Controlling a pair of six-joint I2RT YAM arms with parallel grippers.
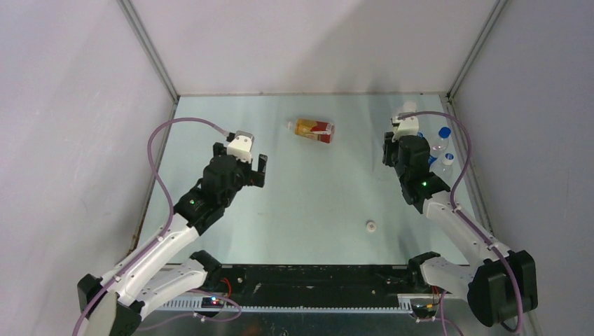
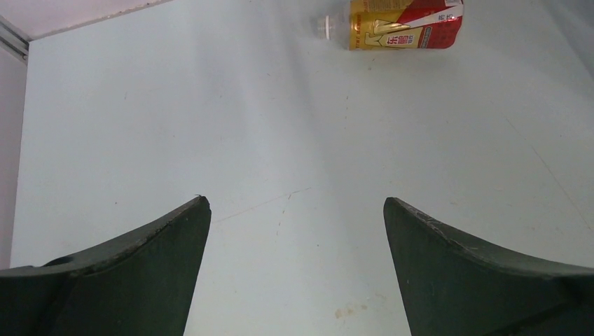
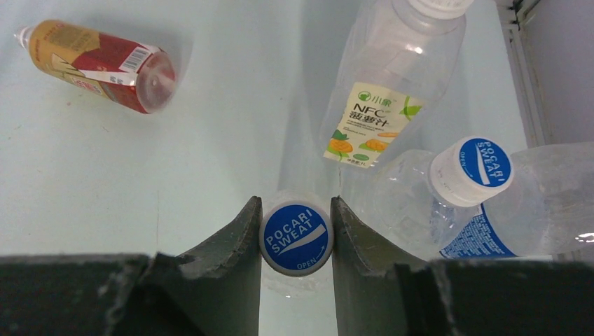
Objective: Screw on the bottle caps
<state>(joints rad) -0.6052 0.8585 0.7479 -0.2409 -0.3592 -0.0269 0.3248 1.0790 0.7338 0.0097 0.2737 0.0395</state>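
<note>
The right hand (image 3: pixel 295 213) is clenched on a blue round plastic screw cap (image 3: pixel 295 239). Its two fingers press the cap's rim from either side, and the printed top faces straight up at the wrist camera. Under the cap there seems to be a clear plastic bottle (image 3: pixel 297 285) seen end-on, so its long axis would run upright. The fingers hide most of it, though, and I cannot be sure the cap is seated on its neck. This pair sits at the far right of the pale bench (image 1: pixel 315 203).

Just behind it are a clear yellow-labelled bottle (image 3: pixel 392 77) with a white top and a blue-labelled bottle (image 3: pixel 490 224) that is already capped.

The clear plastic bottle with a gold-and-red label (image 1: pixel 315 130) lies on its side near the far edge, well apart from both hands. Its long axis runs roughly left to right across the bench — bare neck to the left, base to the right.

A small white round plastic cap (image 1: pixel 370 225) lies alone on the bench, nearer the arm bases and between the two arms.

The left hand (image 2: pixel 295 203) hangs released over bare bench on the left — fingers spread wide, with nothing between them.
</note>
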